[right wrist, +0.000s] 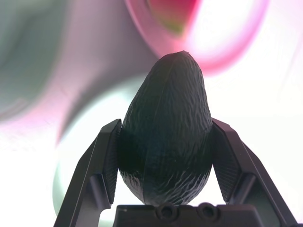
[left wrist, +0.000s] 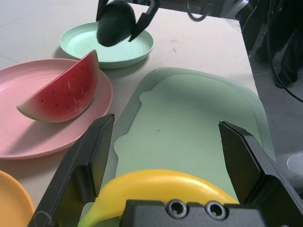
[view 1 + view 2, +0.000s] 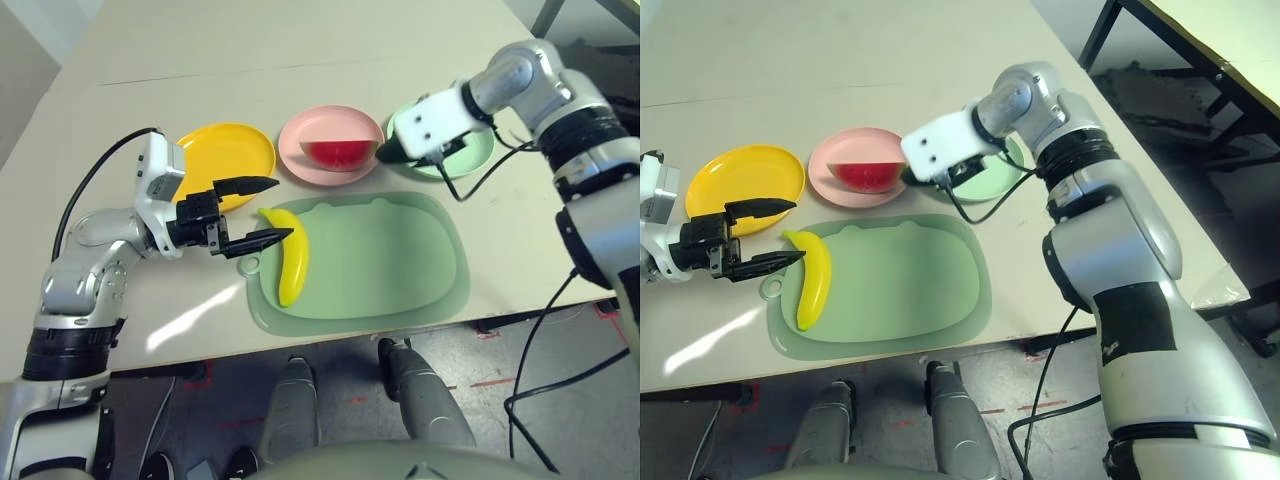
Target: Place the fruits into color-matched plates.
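A yellow banana (image 3: 290,262) lies on the left part of the pale green mat (image 3: 385,265). My left gripper (image 3: 282,209) is open, its fingers either side of the banana's far end without touching it. The red watermelon wedge (image 3: 340,153) rests in the pink plate (image 3: 300,165). Left of it stands the yellow plate (image 3: 225,150) with nothing in it. My right gripper (image 1: 165,125) is shut on the dark green avocado (image 1: 165,142) and holds it just above the left rim of the mint green plate (image 3: 472,155).
The table's front edge (image 3: 400,330) runs just beyond the mat's near side. A black cable (image 3: 470,185) trails from my right wrist across the table by the green plate. Another table's legs (image 3: 1110,30) stand off to the right.
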`<act>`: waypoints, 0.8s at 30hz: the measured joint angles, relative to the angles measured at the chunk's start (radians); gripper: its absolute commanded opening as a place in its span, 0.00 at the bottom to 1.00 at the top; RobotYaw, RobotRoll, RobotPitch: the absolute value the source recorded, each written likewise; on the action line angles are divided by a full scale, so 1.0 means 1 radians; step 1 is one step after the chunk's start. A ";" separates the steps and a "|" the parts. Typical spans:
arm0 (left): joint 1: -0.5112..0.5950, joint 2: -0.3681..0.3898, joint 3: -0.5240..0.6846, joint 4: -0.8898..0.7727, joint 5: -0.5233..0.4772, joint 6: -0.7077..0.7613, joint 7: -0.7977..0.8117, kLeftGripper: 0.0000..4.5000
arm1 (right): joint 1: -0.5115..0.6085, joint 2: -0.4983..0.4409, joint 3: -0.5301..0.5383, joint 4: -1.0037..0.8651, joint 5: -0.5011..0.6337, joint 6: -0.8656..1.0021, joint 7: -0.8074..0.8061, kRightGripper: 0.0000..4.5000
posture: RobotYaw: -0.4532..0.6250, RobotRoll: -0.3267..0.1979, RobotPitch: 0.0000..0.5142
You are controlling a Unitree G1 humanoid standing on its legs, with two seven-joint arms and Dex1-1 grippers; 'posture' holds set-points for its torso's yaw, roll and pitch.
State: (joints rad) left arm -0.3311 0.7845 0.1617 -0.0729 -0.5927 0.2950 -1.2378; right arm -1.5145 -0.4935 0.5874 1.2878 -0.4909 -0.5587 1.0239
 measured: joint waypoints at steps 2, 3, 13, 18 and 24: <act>0.000 0.000 -0.006 0.000 0.000 0.000 -0.005 1.00 | 0.007 -0.001 0.004 0.022 -0.046 0.033 -0.074 0.67 | 0.39 0.62 0.46; 0.000 0.000 -0.007 0.000 0.001 0.000 -0.006 1.00 | 0.011 -0.002 0.006 0.029 -0.063 0.046 -0.099 0.67 | 0.39 0.62 0.47; 0.013 0.012 -0.006 -0.013 -0.001 0.000 -0.007 1.00 | 0.072 -0.007 0.017 0.060 -0.152 0.104 -0.194 0.84 | 0.41 0.62 0.46; 0.020 0.012 -0.006 -0.026 -0.001 0.000 -0.007 1.00 | 0.072 -0.008 0.006 0.057 -0.147 0.098 -0.173 0.99 | 0.41 0.62 0.46; 0.013 0.015 -0.006 -0.018 0.010 -0.033 -0.017 1.00 | 0.034 -0.037 -0.081 0.043 -0.078 0.097 -0.084 0.99 | 0.41 0.62 0.46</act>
State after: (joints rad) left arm -0.3177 0.7995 0.1556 -0.0904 -0.5826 0.2624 -1.2551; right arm -1.4804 -0.5300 0.5061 1.3309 -0.5690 -0.4619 0.9397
